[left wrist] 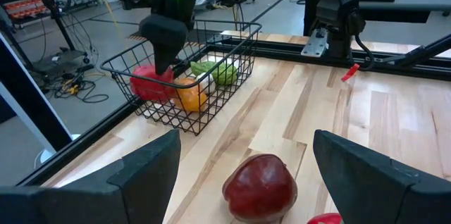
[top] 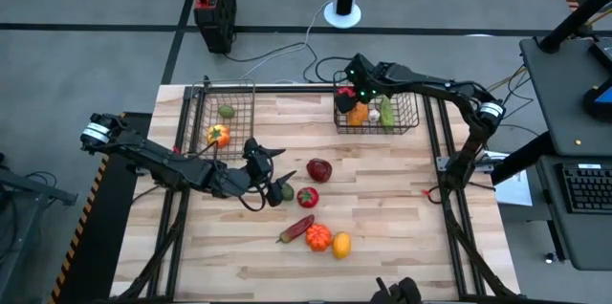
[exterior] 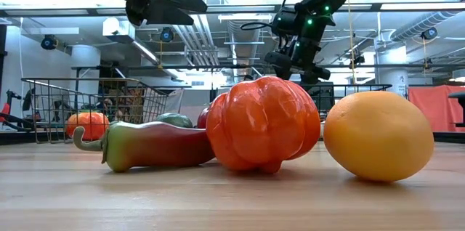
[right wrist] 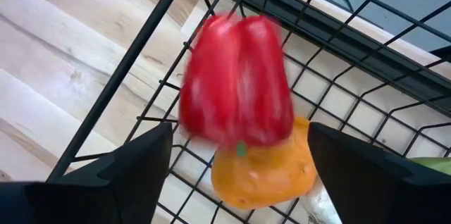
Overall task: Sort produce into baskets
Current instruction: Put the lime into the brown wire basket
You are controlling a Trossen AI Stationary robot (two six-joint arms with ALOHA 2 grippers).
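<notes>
Right claw (top: 350, 89) apart over right basket (top: 406, 124), red pepper (right wrist: 236, 79) on orange piece (right wrist: 264, 171), left claw (top: 273, 175) apart.

I'm working in a robotics lab: my wooden table (top: 382, 256) sits on a grey floor, a desk with a keyboard (top: 583, 189) just beside it, cables (top: 287, 51) trailing behind it, and exposed ceiling ducts (exterior: 196, 42) overhead.

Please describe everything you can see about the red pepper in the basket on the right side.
The red pepper is a glossy, plastic-looking toy with rounded lobes. It sits at the far-left corner of the right wire basket, partly covering an orange piece. It looks blurred, as if falling. The right hand is above it, fingers apart, not gripping it.
</notes>
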